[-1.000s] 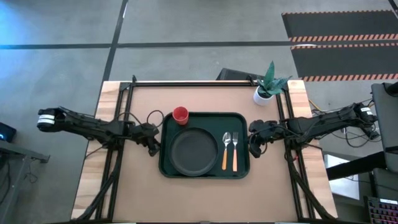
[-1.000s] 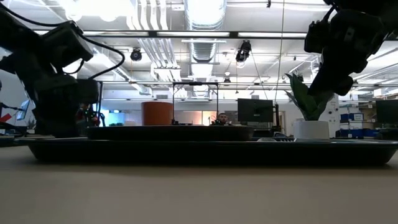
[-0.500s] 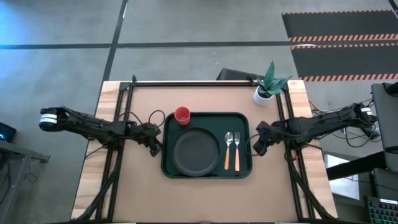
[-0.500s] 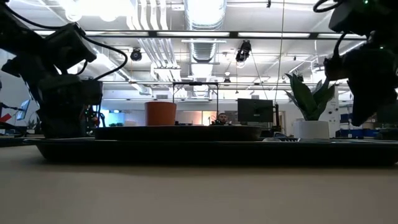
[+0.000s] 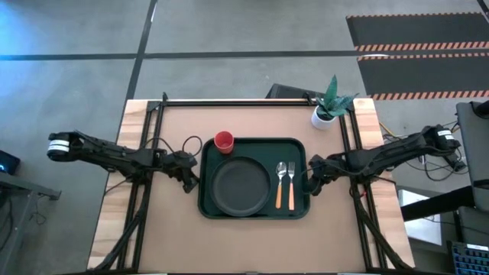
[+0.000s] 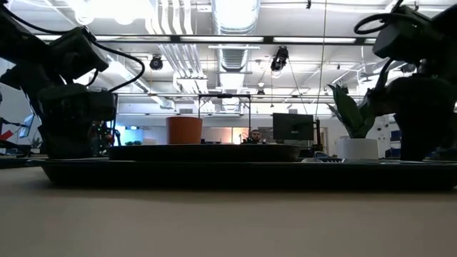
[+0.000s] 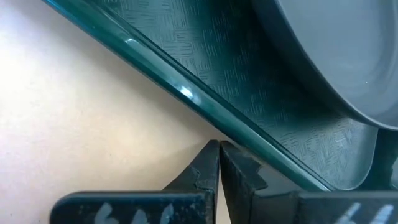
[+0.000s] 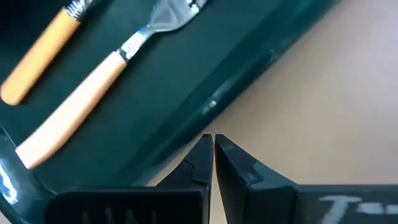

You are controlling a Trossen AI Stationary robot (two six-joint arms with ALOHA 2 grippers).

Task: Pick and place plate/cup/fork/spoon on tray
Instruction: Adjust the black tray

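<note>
The dark green tray [image 5: 254, 140] lies in the middle of the table. On it are the dark round plate [image 5: 241, 186], the red cup [image 5: 224, 141] in its far left corner, the spoon [image 5: 280, 186] and the fork [image 5: 290, 186], side by side right of the plate. My left gripper [image 5: 189, 178] is shut at the tray's left edge. My right gripper [image 5: 312, 184] is shut at the tray's right edge. Both are low at table height. My left gripper has its shut fingertips [image 7: 209, 155] against the outer side of the tray's left rim [image 7: 186, 93], coming from the table's left and slanting down. The tray lies flat on the table. My right gripper has its shut fingertips [image 8: 202, 149] against the outer side of the tray's right rim [image 8: 211, 102], near the fork's handle [image 8: 74, 106], coming from the table's right and slanting down.
A white pot with a green plant [image 5: 325, 114] stands at the far right corner, beyond my right arm. Black rails run along both sides of the table [image 5: 145, 191]. Bare tabletop lies in front of the tray toward the near edge [image 5: 252, 244].
My left gripper has gone toward the table's right edge, and the tray with everything on it has slid a little to the right. My right gripper has come down from above, first drawing back to the right, then returning to the tray's right rim.
</note>
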